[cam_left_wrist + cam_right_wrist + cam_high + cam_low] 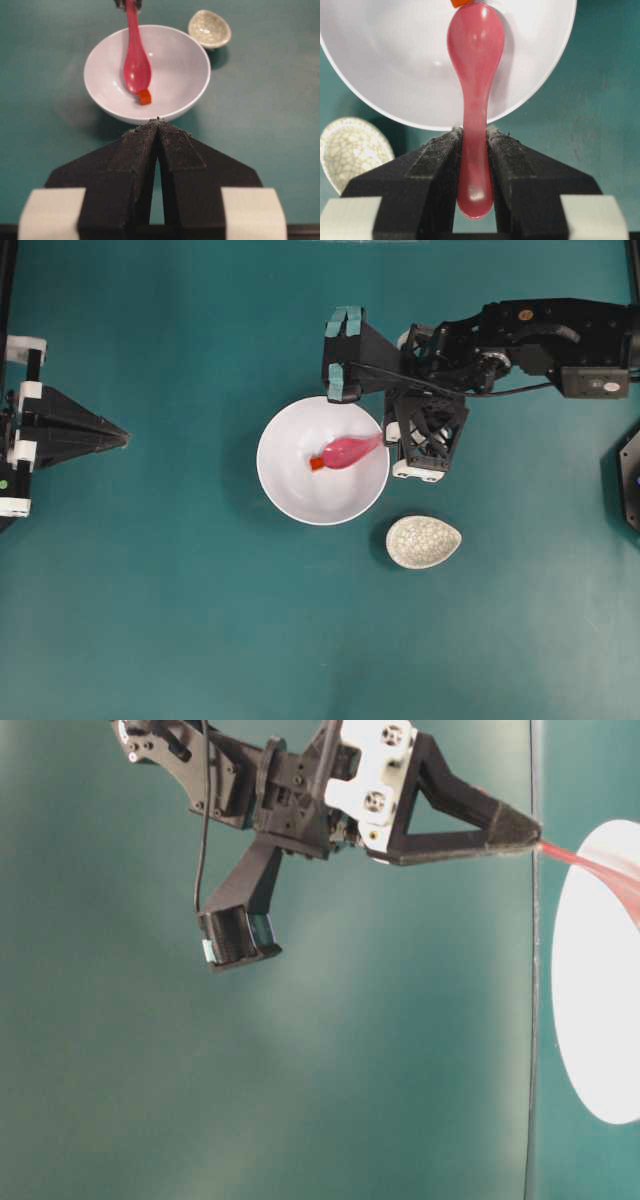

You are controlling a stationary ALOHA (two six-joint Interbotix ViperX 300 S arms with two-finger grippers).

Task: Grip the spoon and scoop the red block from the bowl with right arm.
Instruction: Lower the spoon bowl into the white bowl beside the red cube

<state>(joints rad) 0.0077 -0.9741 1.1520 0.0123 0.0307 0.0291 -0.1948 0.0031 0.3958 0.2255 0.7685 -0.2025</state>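
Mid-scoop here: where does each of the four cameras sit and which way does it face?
Overhead: looks straight down; both arms, bowl, speckled dish.
Table-level: low, side-on; right gripper holding the spoon.
Left wrist: along the shut left gripper toward the red block.
Right wrist: along its fingers into the bowl.
Both wrist views share spoon, block, bowl, dish.

- You will find no readable text, label, brand, number or sign in any of the four views.
- The right arm (520,340) carries a small round orange-gold mark on its top in the overhead view, but you cannot make out any writing on it.
- The spoon (472,75), bowl (290,490) and small speckled dish (423,541) bear no lettering.
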